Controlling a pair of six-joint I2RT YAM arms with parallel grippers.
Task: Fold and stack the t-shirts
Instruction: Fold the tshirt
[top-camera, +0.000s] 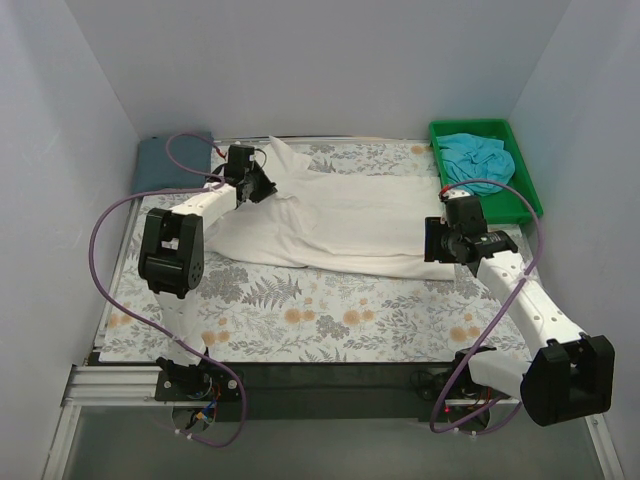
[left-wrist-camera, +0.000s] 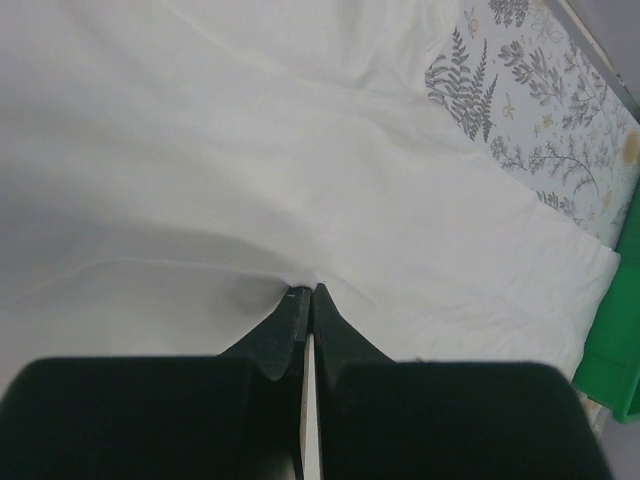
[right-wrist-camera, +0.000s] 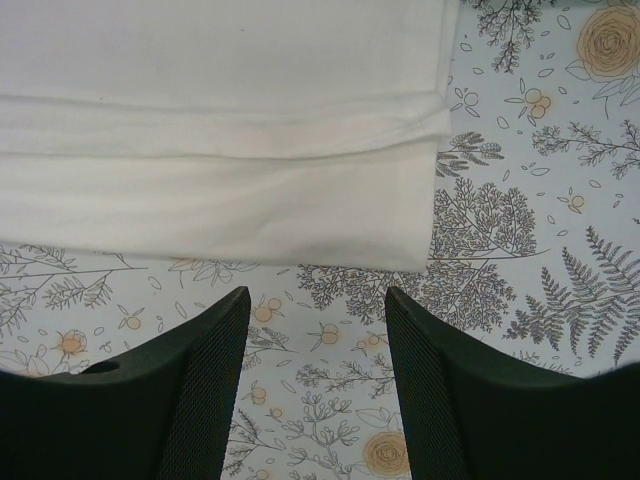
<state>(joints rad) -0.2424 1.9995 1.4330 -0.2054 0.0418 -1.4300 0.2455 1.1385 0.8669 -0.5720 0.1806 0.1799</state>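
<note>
The cream-white t-shirt (top-camera: 340, 225) lies spread across the middle of the floral cover, with no print showing. My left gripper (top-camera: 262, 187) is at its left end, shut on a pinch of the cloth, which puckers at the tips (left-wrist-camera: 305, 292). My right gripper (top-camera: 432, 240) hovers at the shirt's right end, open and empty (right-wrist-camera: 317, 295), just short of the shirt's folded hem (right-wrist-camera: 220, 210). A slate blue-grey t-shirt (top-camera: 170, 160) lies folded at the back left corner. A turquoise t-shirt (top-camera: 478, 158) sits crumpled in the bin.
A green bin (top-camera: 520, 190) stands at the back right, and its corner shows in the left wrist view (left-wrist-camera: 625, 330). The floral table cover (right-wrist-camera: 520, 200) lies under everything. White walls close in the left, back and right sides.
</note>
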